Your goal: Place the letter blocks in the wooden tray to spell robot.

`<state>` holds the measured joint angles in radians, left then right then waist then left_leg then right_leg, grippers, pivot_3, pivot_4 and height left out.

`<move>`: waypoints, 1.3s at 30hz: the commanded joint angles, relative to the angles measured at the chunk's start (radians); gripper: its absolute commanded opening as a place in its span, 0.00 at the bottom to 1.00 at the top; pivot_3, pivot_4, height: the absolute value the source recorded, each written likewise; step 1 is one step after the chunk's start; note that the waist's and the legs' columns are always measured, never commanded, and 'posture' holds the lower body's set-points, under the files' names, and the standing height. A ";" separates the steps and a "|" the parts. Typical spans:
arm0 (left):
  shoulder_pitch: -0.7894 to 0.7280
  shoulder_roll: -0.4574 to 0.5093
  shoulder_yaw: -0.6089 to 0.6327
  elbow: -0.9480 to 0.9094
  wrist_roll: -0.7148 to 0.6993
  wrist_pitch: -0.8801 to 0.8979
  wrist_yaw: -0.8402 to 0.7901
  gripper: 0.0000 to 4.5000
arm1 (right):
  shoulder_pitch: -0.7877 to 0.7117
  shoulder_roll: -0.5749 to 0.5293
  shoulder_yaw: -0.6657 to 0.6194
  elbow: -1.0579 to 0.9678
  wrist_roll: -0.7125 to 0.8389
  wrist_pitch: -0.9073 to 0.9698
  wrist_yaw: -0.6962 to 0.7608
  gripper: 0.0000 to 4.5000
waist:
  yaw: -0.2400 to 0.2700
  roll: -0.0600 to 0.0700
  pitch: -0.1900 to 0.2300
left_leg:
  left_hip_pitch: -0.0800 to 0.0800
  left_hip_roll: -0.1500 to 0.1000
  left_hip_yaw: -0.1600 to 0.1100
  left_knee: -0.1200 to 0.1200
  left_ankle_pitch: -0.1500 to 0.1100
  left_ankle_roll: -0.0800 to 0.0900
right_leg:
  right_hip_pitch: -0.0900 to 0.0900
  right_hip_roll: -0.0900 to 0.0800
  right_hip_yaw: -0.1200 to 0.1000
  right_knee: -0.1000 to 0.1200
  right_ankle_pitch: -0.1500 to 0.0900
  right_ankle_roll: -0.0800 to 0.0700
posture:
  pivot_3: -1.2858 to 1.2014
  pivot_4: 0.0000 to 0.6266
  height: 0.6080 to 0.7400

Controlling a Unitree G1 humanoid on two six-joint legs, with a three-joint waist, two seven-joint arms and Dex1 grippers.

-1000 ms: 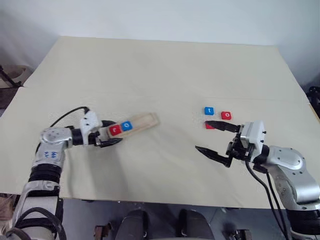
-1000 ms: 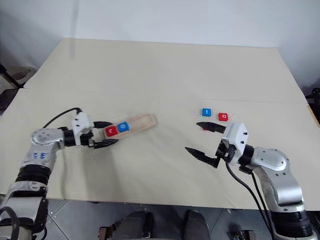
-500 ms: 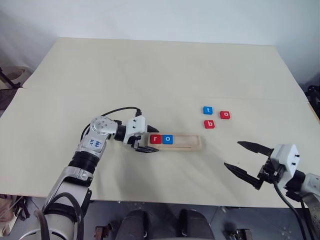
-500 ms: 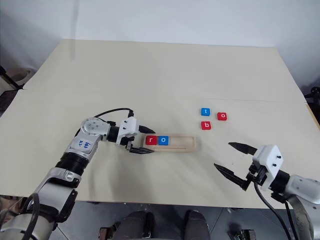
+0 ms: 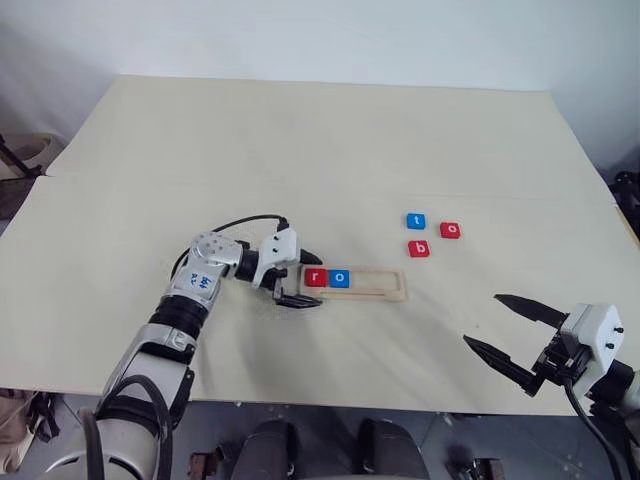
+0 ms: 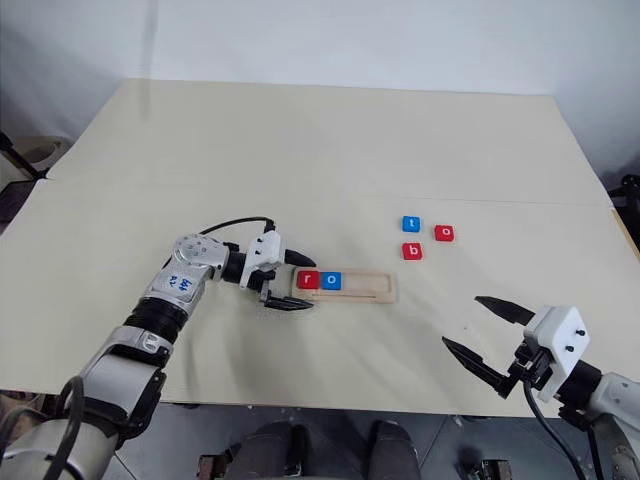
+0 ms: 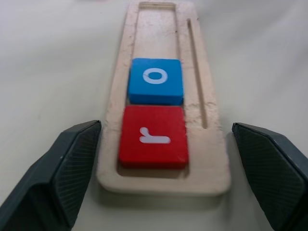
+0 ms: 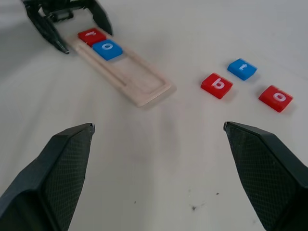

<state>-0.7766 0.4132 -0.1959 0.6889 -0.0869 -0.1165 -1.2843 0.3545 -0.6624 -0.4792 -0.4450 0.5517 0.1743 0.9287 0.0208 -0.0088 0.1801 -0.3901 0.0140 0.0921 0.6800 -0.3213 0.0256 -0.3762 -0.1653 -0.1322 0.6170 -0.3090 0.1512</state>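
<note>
The left tool [image 5: 303, 279] straddles the wooden tray's [image 5: 385, 293] near end, fingers spread, not touching. Red r [image 5: 315, 278] and blue o [image 5: 340, 278] sit inside. The right tool [image 5: 514, 334] hangs released, well apart.

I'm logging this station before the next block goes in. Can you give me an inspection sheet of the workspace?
Surface: pale table, bare beyond the job's things.
Job's things: wooden tray holds red r and blue o; blue t, red o and red b lie loose on the table.
Clutter: nothing seen.
Grippers: left gripper open astride the tray's r end; right gripper open, holding nothing.
Cables: black cable on the left arm.
Surroundings: white wall.
</note>
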 commanded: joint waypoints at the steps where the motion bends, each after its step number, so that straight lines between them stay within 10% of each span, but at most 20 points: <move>1: 0.021 0.049 0.098 -0.078 -0.094 -0.025 -0.028 1.00 | -0.058 0.017 -0.008 -0.007 0.047 0.030 -0.058 1.00 | -0.001 0.000 0.000 | 0.000 0.000 -0.001 0.000 0.000 0.000 | 0.000 0.000 0.000 0.000 0.000 0.000 | 0.52 0.24 1.00; 18: 0.547 0.227 0.488 -0.602 -0.382 0.146 0.168 1.00 | -0.582 -0.019 0.224 0.209 -0.071 0.344 -0.327 1.00 | -0.010 0.001 0.000 | 0.000 0.002 -0.003 0.000 -0.001 0.001 | 0.000 -0.003 0.000 0.002 0.000 -0.001 | 0.52 0.24 1.00; 39: 0.482 0.201 0.422 -0.692 -0.435 0.235 0.215 1.00 | -0.651 0.025 0.239 0.161 -0.032 0.530 -0.415 1.00 | -0.004 0.001 0.000 | 0.000 0.000 -0.001 0.000 -0.002 0.001 | 0.000 -0.002 0.001 0.001 0.000 0.000 | 0.52 0.24 1.00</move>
<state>-0.2846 0.6120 0.2193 0.0179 -0.5088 0.1241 -1.0729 -0.2765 -0.6384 -0.2066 -0.2401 0.5027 0.6888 0.5350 0.0170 -0.0076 0.1802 -0.3899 0.0143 0.0917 0.6805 -0.3228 0.0261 -0.3766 -0.1672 -0.1315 0.6183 -0.3092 0.1508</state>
